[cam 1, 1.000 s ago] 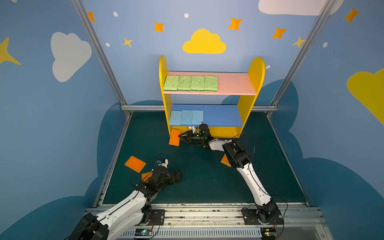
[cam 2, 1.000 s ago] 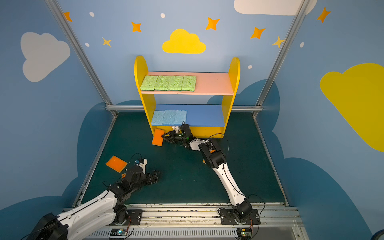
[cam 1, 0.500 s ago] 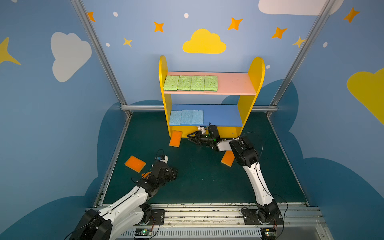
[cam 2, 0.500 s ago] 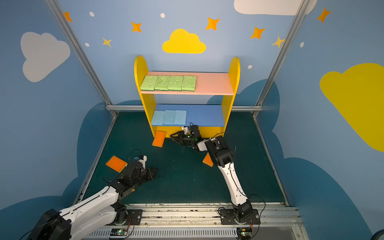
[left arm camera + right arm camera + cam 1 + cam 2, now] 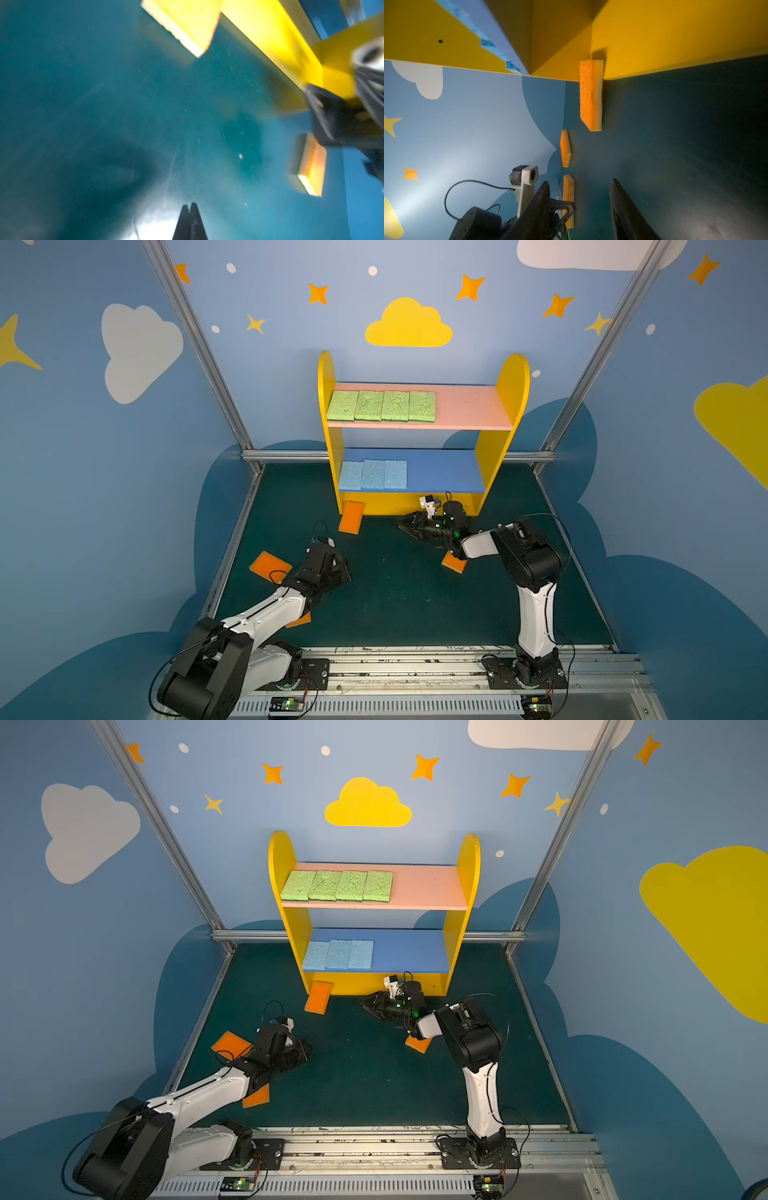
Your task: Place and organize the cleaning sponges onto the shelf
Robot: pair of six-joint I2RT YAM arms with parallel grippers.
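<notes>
Four porous orange pads with a yellow under-layer are on the floor, none on the shelf [image 5: 505, 406] yet. Closest to me, past the metal rail [image 5: 415, 666], the nearest sponge [image 5: 301, 620] pokes out from under the white forearm of the left arm [image 5: 266, 612]. Just beyond, the left gripper [image 5: 189, 206] hangs over the dark green mat [image 5: 395, 601]. Its thin black fingers are pressed together on nothing, though the wrist view is blurred. The left-side sponge [image 5: 270, 566] lies flat just beside that arm's wrist, close to the mat's left edge.

Across a wide bare stretch of mat, the right-side sponge [image 5: 453, 564] sits half covered by the right arm [image 5: 528, 556]. The right gripper [image 5: 402, 525] points leftward along the shelf front, low to the mat, jaws spread and empty. Ahead of its tips, with open floor between, the corner sponge [image 5: 351, 517] has its far end against the shelf's yellow base by the left panel. It is tilted.

Above, three pale blue sponges [image 5: 373, 475] sit edge to edge on the left of the smooth blue board [image 5: 444, 472]. Four crumbly green sponges [image 5: 381, 406] sit likewise on the pink board [image 5: 469, 410]. The right half of each board is bare.
</notes>
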